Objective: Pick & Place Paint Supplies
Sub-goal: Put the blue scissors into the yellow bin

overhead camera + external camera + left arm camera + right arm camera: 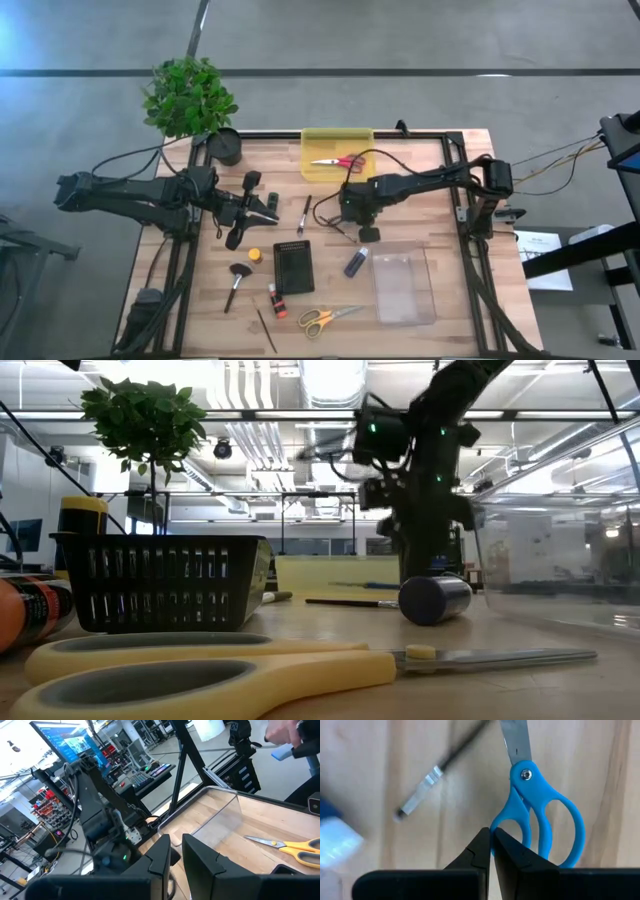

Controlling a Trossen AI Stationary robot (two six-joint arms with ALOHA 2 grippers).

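The right hand (491, 851) is down at the middle of the bench (440, 190), its fingers clenched on the handle loop of the blue scissors (540, 815). A thin paintbrush (437, 772) lies just beside them. The left hand (268, 208) hovers over the bench's left side, fingers nearly together and grasping nothing visible. The soft-headed brush (237, 277), orange tube (255, 255), red tube (276, 300) and purple tube (355, 262) lie around the black basket (293, 267).

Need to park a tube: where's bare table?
Bare: the strip between pot and tray; the corner left of the soft brush; the edge right of the clear box. Crowded around the basket.
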